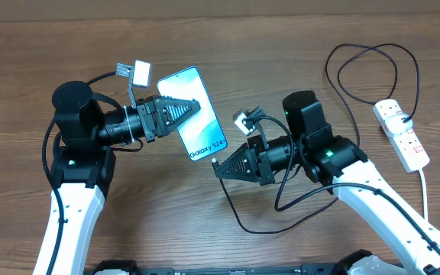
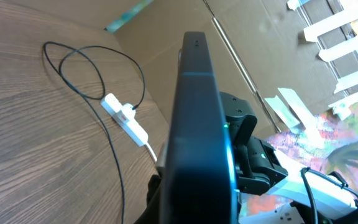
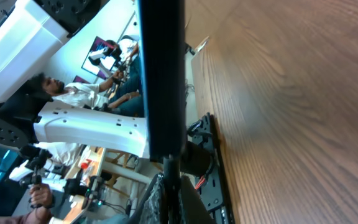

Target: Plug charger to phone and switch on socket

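Left jaws are clamped on the slim blue-screened smartphone (image 1: 197, 114); right jaws, pinched on the tip of the thin black charger cable (image 1: 243, 227), point nearly across the smartphone's long axis.

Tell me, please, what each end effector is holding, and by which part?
The left end effector grips the phone across its upper half; the right end effector pinches the charger at its plug end.

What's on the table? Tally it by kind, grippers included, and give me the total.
Phone: 1
Charger cable: 1
Power strip: 1
Grippers: 2, left gripper and right gripper
Total: 5
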Motion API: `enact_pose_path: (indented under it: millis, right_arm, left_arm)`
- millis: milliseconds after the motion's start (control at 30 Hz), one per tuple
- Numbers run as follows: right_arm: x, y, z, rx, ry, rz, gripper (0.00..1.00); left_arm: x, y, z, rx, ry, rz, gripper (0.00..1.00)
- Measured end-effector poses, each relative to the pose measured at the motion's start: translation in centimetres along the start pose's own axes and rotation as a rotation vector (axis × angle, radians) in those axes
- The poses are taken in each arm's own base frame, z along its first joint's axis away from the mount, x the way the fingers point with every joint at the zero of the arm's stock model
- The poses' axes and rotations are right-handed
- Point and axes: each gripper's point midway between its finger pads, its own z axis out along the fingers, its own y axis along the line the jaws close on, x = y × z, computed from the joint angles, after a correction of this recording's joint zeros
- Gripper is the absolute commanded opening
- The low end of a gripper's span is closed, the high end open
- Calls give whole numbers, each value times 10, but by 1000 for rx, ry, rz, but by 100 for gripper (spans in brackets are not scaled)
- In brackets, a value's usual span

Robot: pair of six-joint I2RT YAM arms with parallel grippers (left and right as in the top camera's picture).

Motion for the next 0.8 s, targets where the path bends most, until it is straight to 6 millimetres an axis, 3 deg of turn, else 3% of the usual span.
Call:
enact_pose_path:
  millis: [800]
  right_arm:
    - [-2, 8, 3, -36, 3, -32, 4]
  left_arm:
    - [8, -7, 0, 42, 43, 44, 4]
